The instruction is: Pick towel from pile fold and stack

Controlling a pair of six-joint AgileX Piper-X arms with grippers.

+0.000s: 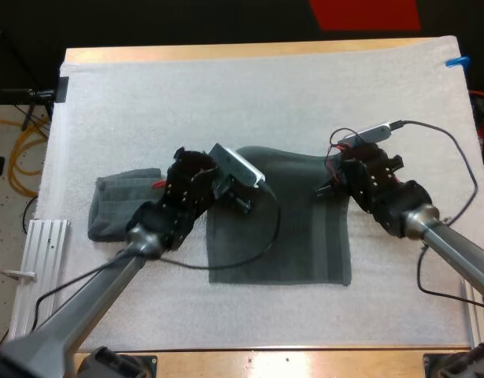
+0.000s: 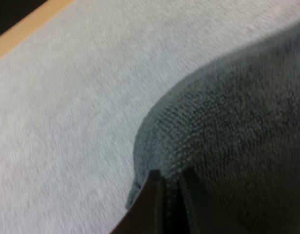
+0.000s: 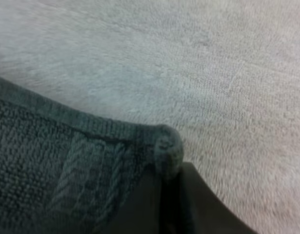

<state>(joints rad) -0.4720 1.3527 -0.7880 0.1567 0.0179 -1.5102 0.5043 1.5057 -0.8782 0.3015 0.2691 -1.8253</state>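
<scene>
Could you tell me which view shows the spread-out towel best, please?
The high view: it shows the whole towel, with the left gripper and right gripper at its far corners. Each wrist view shows one pinched corner close up.

A white mat (image 1: 265,94) covers the wooden table (image 1: 226,52); speckled floor (image 1: 5,209) lies at left.

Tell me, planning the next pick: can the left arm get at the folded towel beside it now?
Probably not yet: the left arm has its jaws shut on a corner of the spread towel. The folded towel lies uncovered nearby.
</scene>
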